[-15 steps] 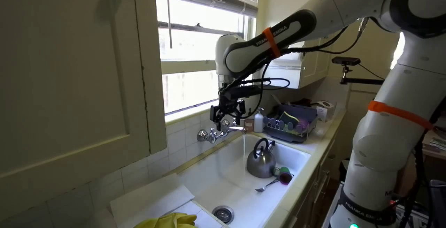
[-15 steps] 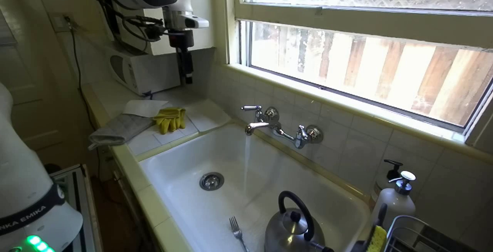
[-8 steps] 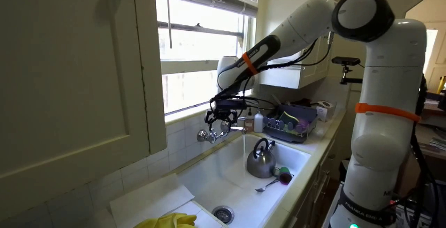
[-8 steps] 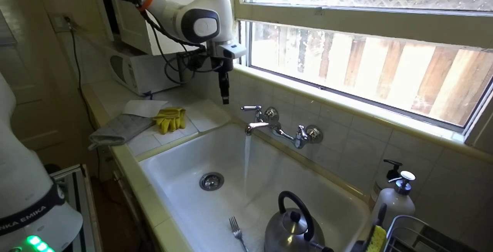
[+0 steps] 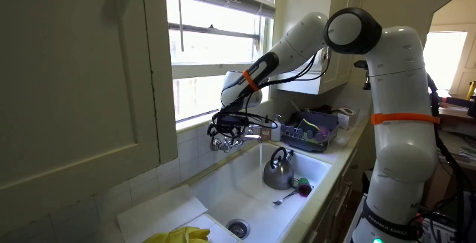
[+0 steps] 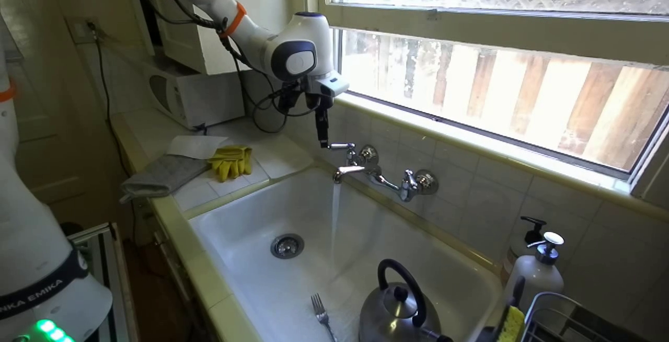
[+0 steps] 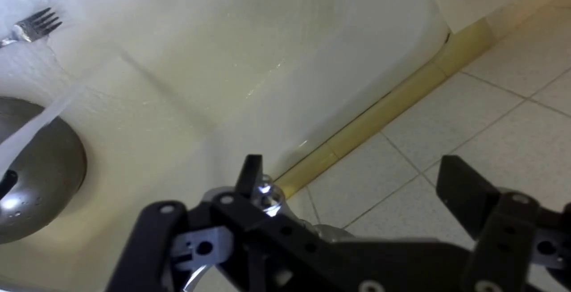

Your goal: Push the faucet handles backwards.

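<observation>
Two small chrome faucet handles flank the short spout (image 6: 349, 171) on the tiled wall. In an exterior view one handle (image 6: 342, 146) points out from the wall beside my fingertips, and the other handle (image 6: 409, 180) is further along. Water runs from the spout. My gripper (image 6: 323, 144) points down, its tip right beside the end of the nearer handle; I cannot tell if they touch. In an exterior view the gripper (image 5: 223, 137) partly hides the nearer handle. In the wrist view the gripper (image 7: 352, 178) is open and holds nothing; chrome of the faucet (image 7: 269, 198) shows beside its left finger.
A steel kettle (image 6: 400, 310) and a fork (image 6: 321, 313) are in the white sink (image 6: 230, 248). A window sill (image 6: 470, 143) runs above the faucet. A soap bottle (image 6: 535, 274) and dish rack (image 5: 308, 144) stand at one end, yellow gloves (image 6: 231, 162) at the other.
The arm has come down and moved toward the faucet, bringing the gripper from well above the counter to beside the nearer handle. The handles and the water look the same.
</observation>
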You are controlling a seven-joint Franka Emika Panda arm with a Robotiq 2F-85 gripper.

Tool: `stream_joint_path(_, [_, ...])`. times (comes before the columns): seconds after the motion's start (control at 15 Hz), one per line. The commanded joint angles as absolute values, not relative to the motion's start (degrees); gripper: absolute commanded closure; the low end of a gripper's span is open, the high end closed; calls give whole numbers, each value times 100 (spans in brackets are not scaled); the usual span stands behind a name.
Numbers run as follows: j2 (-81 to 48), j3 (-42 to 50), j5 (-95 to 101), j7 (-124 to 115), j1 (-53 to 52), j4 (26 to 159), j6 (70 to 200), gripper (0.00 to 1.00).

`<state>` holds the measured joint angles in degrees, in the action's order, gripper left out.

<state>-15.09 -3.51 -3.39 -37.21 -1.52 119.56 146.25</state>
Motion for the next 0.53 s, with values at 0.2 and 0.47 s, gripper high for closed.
stream_joint_path(0.2, [-1461,138,50,-3953,-523,11892,14286,0])
stream_joint_path(0.47, [-1538,230,223,-3920,-541,11878,14245,0])
